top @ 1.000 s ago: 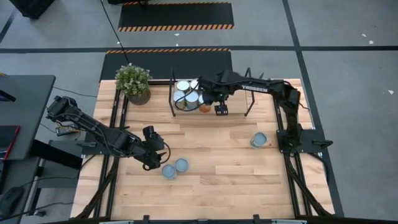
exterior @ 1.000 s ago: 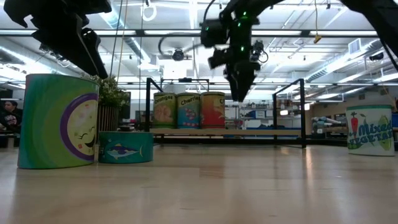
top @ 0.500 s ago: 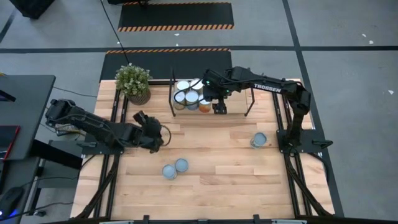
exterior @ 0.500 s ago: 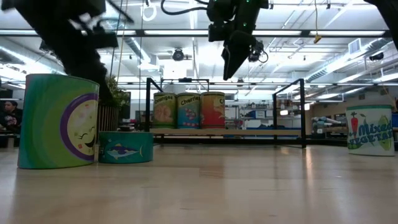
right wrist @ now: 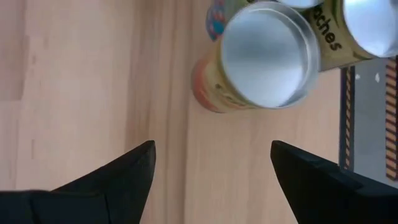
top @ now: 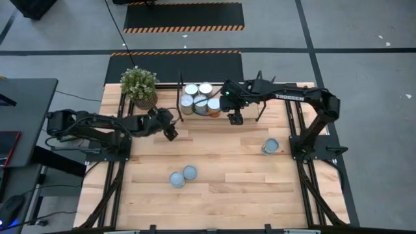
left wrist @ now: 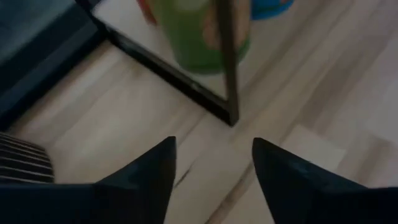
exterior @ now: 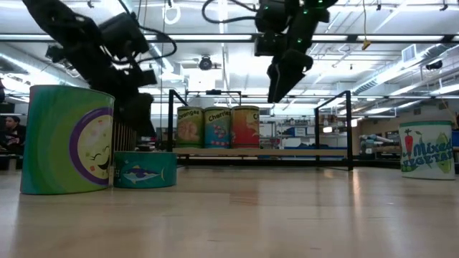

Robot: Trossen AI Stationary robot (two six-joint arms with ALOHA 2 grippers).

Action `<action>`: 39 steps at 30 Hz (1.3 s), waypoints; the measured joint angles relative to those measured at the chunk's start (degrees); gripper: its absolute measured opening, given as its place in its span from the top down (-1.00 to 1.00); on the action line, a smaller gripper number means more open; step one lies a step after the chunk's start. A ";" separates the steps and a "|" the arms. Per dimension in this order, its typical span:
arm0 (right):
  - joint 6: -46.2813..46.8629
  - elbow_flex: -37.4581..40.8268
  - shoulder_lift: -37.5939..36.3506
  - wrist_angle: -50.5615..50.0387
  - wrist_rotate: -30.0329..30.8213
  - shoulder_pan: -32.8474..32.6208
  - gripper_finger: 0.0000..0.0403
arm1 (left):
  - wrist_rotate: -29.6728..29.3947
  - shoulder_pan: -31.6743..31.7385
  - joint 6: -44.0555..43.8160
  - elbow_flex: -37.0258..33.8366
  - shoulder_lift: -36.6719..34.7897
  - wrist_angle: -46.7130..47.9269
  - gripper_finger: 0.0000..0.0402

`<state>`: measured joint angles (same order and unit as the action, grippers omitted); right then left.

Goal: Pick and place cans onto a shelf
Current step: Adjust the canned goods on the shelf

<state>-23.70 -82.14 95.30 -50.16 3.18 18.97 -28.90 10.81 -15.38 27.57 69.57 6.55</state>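
Several cans (top: 200, 101) stand upright on the wooden shelf (top: 247, 109) at its left end; the low view shows three labels (exterior: 217, 127). My right gripper (top: 235, 118) is open and empty, above the shelf just right of the orange-labelled can (right wrist: 264, 56); it also shows in the low view (exterior: 280, 82). My left gripper (top: 171, 132) is open and empty, over the table by the shelf's left bracket (left wrist: 227, 68). Two cans (top: 182, 175) stand on the near table and one (top: 270, 146) stands to the right.
A potted plant (top: 138, 85) stands at the far left, beside the shelf. In the low view a tall green can (exterior: 68, 140) and a flat blue tin (exterior: 145, 169) stand close to the camera, and a white-labelled can (exterior: 427, 149) at right. Bare board lies right of the cans on the shelf.
My left gripper has gone from beside the two near cans toward the table's far edge, up to the shelf's left bracket. My right gripper has risen from beside the orange-labelled can and shifted a little toward the table's right edge. The cans have kept still.
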 joint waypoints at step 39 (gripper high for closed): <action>3.56 13.17 -9.48 9.61 -1.77 -0.95 -0.61 | 34.24 26.03 -0.92 -4.77 7.87 -37.28 0.85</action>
<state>-20.14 -68.97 85.82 -40.54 1.41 18.02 5.34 36.84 -16.29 22.81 77.44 -30.72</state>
